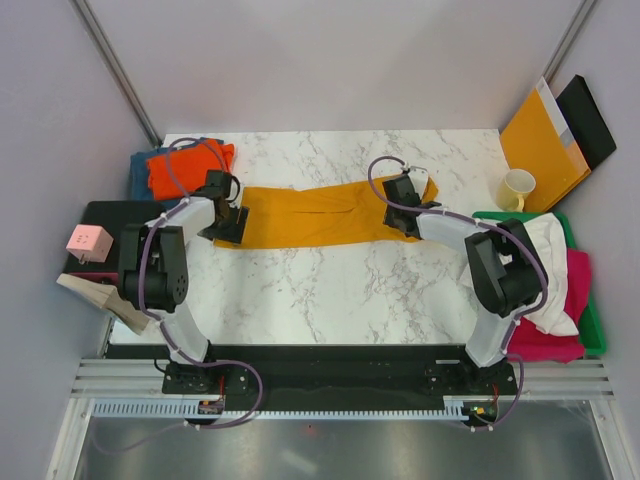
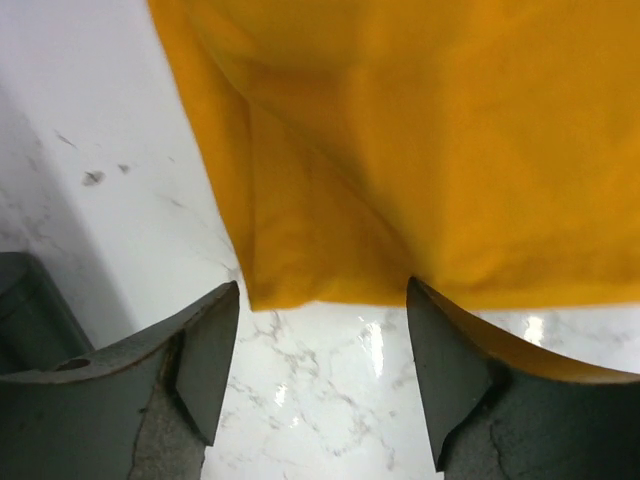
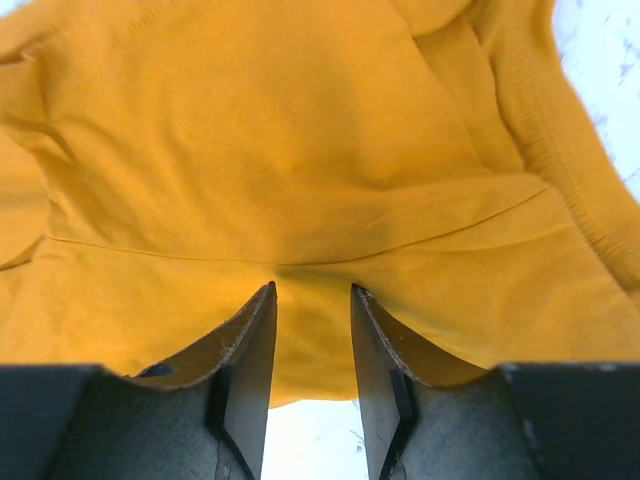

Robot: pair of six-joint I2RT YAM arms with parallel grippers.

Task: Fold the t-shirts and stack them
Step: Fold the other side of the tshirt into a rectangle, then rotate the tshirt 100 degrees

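Stretched across the marble bench as a long band: mustard-yellow t-shirt, arms at both ends. At its left end, left gripper, jaws spread wide over bare marble just short of the hem. At its right end, right gripper, jaws partly open above the cloth, nothing between them. Visible only from overhead: orange t-shirt on a teal-blue t-shirt, far left; white t-shirt and magenta t-shirt in a green bin, right.

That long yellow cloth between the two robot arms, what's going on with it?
It is a mustard-yellow t-shirt folded into a long strip on the marble table. The left claw is open at one end, touching nothing. The right claw is partly open over the cloth at the other end, not holding it. Folded orange and teal shirts are stacked at the back left.
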